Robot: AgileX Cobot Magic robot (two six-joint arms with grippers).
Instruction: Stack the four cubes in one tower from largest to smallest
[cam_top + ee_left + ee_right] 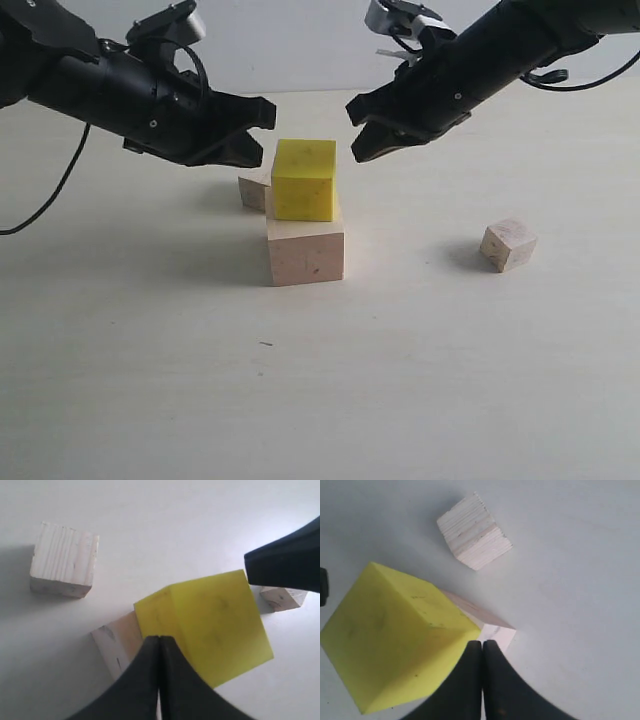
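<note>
The bright yellow cube (303,180) rests on the large pale wood cube (305,252), turned slightly off square. One small pale wood cube (254,190) lies just behind the stack on its left. Another small pale wood cube (508,244) lies apart on the right. My left gripper (262,130) hovers left of the yellow cube's top, shut and empty. Opposite it, my right gripper (356,130) hovers at the upper right, also shut and empty. In the left wrist view the shut tips (159,639) hang over the yellow cube (205,627). The right wrist view shows the shut tips (482,642) beside the yellow cube (395,640).
The pale tabletop (150,380) spreads wide in front of and beside the stack. A dark cable (55,190) hangs from the left arm. A plain white wall (290,40) stands behind.
</note>
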